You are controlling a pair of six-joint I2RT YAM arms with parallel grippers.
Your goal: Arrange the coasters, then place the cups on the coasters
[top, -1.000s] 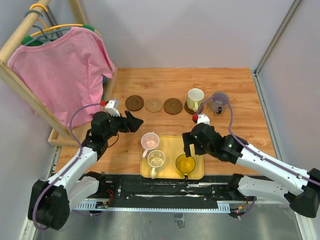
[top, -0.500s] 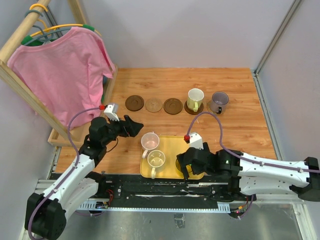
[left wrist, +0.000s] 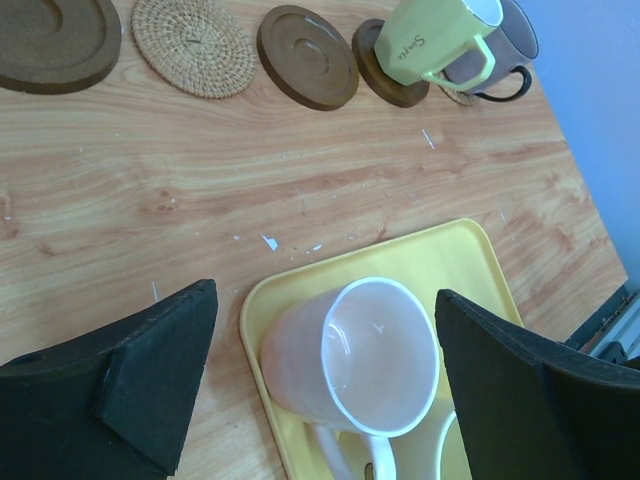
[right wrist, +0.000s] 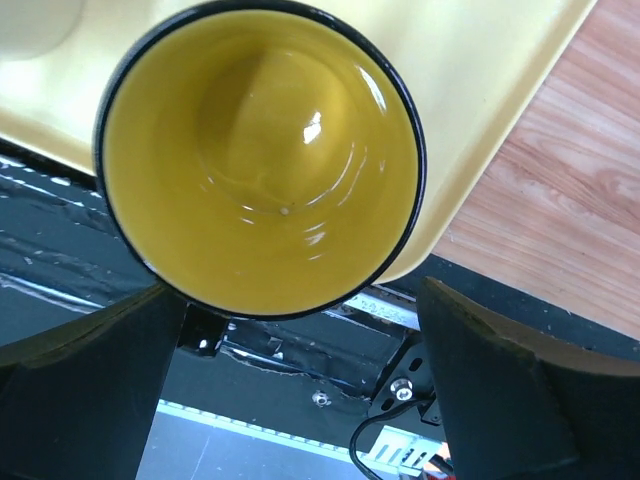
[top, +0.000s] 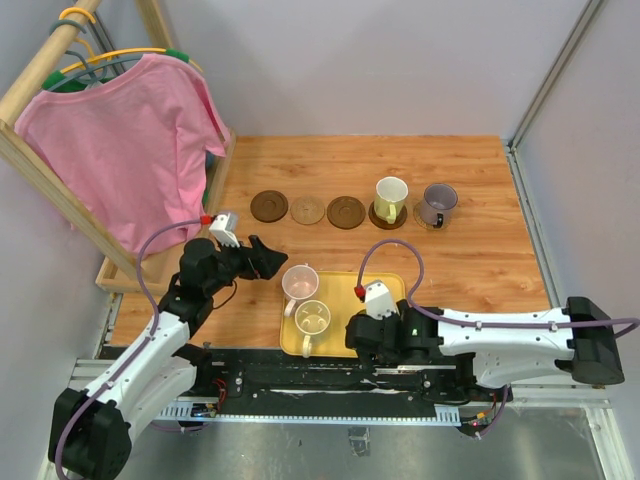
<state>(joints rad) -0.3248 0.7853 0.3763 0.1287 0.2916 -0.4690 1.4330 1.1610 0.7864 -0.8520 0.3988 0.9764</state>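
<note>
The coasters [top: 308,209] lay in a row, the cream cup [top: 390,197] and the purple cup [top: 437,203] set on two of them, so cup-placing was in hand. The right gripper [right wrist: 298,296] gaped wide astride the yellow cup [right wrist: 262,160] at the near edge of the tray [right wrist: 470,90] — not yet pinching it — while the left gripper [left wrist: 326,292], equally wide, faced the pink cup [left wrist: 360,365]. The next move probably called for closing on a cup wall, then carrying it to a bare coaster.
</note>
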